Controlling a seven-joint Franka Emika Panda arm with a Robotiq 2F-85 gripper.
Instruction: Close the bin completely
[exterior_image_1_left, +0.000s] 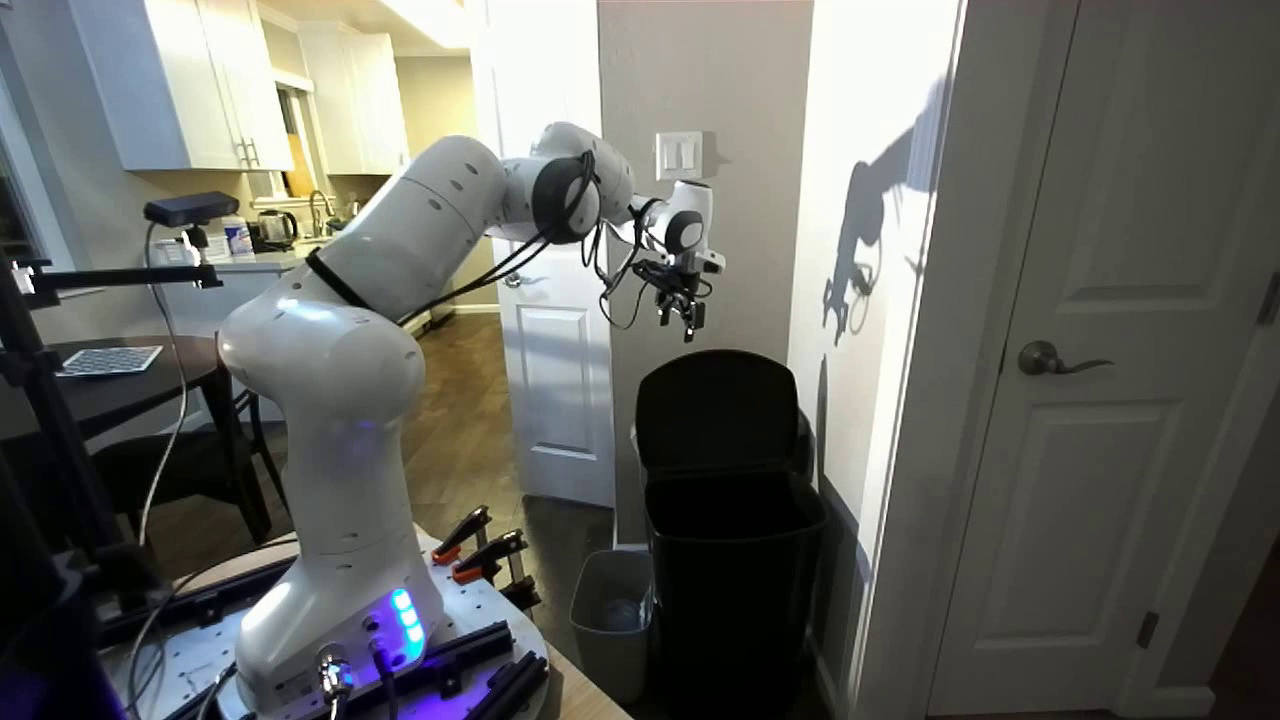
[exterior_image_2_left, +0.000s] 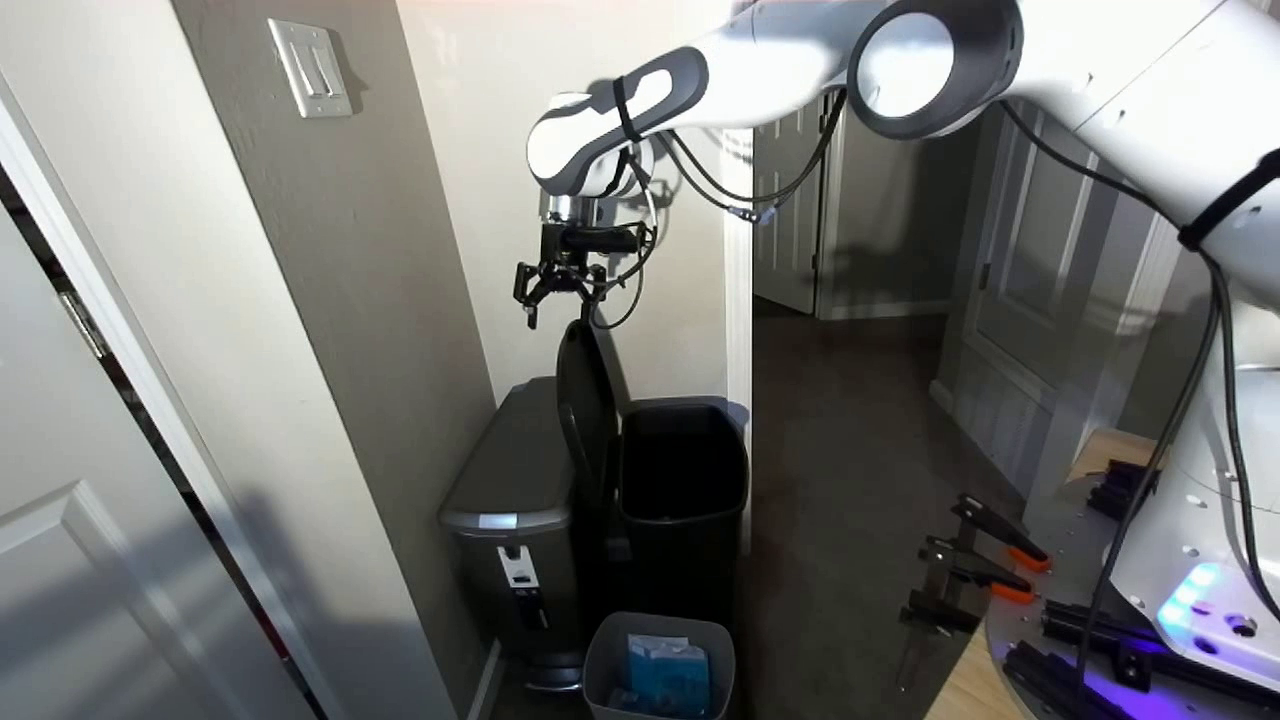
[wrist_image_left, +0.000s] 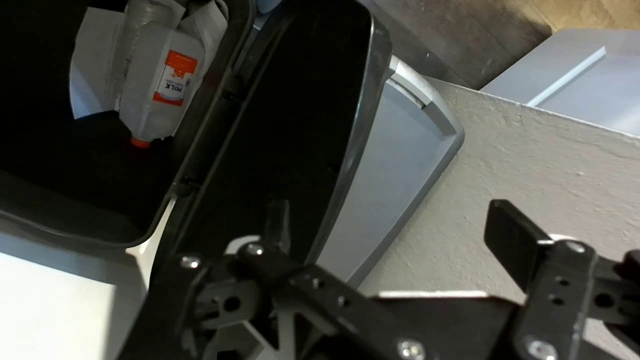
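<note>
One black trash bin (exterior_image_2_left: 682, 560), lower middle in an exterior view, hinged lid (exterior_image_2_left: 588, 412) near upright, just below and right of your end effector (exterior_image_2_left: 560, 316) (jaws apart, nothing held). Contact unclear. Mouth (exterior_image_2_left: 684, 465) lies right of lid, so you likely push rightward.

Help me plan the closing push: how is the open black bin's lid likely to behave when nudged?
The lid will probably swing rather than slide, since hinges join it to the black bin. It looks stiff, holding its shape without sagging. Leaning slightly away from the black bin, it may drop back unless pushed past upright.
</note>
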